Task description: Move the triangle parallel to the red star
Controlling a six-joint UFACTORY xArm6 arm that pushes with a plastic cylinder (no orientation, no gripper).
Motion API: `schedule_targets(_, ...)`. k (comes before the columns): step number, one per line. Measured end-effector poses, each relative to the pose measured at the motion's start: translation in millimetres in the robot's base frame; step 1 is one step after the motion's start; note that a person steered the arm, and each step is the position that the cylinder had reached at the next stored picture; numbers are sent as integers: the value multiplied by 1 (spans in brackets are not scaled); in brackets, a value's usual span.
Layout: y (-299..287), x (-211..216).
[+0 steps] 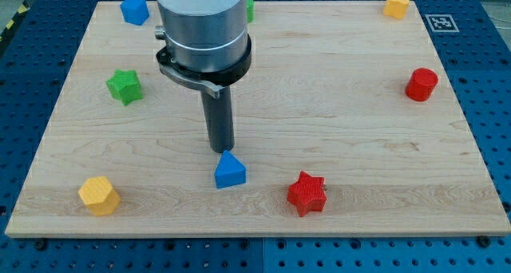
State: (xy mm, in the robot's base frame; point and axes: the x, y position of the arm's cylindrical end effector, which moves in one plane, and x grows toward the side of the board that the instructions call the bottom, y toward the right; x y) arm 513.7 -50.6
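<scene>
The blue triangle block [230,171] lies on the wooden board [335,105] near the view's bottom, left of centre. The red star [307,193] lies to its right and slightly lower, about a block's width away. My tip [221,149] stands just above the triangle's upper edge, touching or nearly touching it. The rod rises from there into the grey arm body, which hides part of the board's top.
A yellow block [99,195] sits at bottom left, a green star [125,86] at left, a blue block [134,9] at top left. A green block [250,7] peeks out behind the arm. A yellow block [396,4] sits top right, a red cylinder [421,85] at right.
</scene>
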Motion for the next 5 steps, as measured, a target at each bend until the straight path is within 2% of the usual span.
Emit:
schedule_targets(2,-8,42)
schedule_targets(4,-27,50)
schedule_targets(5,-36,75)
